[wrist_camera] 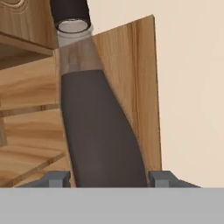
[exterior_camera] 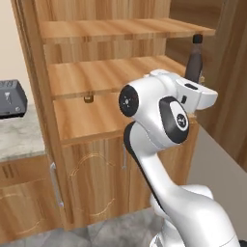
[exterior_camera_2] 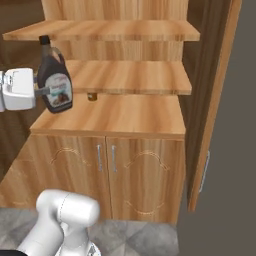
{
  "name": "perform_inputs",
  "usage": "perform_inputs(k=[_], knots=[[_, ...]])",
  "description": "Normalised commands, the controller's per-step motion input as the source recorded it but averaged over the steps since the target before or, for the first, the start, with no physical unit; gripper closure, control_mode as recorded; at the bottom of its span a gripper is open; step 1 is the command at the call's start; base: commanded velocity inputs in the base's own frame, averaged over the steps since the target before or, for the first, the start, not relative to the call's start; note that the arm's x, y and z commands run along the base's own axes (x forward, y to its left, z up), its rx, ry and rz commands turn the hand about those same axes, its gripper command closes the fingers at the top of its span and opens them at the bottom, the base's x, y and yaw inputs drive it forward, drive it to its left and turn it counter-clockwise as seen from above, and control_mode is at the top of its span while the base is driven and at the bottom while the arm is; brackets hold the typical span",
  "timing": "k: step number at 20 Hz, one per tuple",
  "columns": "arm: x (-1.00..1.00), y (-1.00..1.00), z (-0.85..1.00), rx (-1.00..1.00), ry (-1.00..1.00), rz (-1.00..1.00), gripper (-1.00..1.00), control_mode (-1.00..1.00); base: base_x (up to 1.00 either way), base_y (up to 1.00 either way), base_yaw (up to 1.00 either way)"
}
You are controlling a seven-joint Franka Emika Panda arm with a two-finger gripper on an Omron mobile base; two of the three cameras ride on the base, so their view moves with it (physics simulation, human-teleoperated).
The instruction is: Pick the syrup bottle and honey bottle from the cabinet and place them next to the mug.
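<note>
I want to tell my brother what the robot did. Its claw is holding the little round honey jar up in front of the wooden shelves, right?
Not quite. The claw is holding the tall dark syrup bottle, not the honey jar. The right base view shows its narrow neck, black cap and pale label, held up in front of the wooden shelves.

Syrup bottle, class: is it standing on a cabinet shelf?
No, the syrup bottle hangs in the air off the shelves' edge, gripped at its sides by the fingers.
</note>
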Motion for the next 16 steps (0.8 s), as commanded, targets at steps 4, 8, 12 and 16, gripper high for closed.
perform_inputs(k=[4,8,12,16], knots=[[0.00,0.00,0.00,0.00,0.00,0.00,1.00,1.00,-1.00,0.32,-0.05],[0.00,0.00,0.00,0.00,0.00,0.00,1.00,1.00,-1.00,0.36,0.00],[0.00,0.00,0.00,0.00,0.00,0.00,1.00,1.00,-1.00,0.34,-0.01],[0.00,0.00,0.00,0.00,0.00,0.00,1.00,1.00,-1.00,0.47,0.00]])
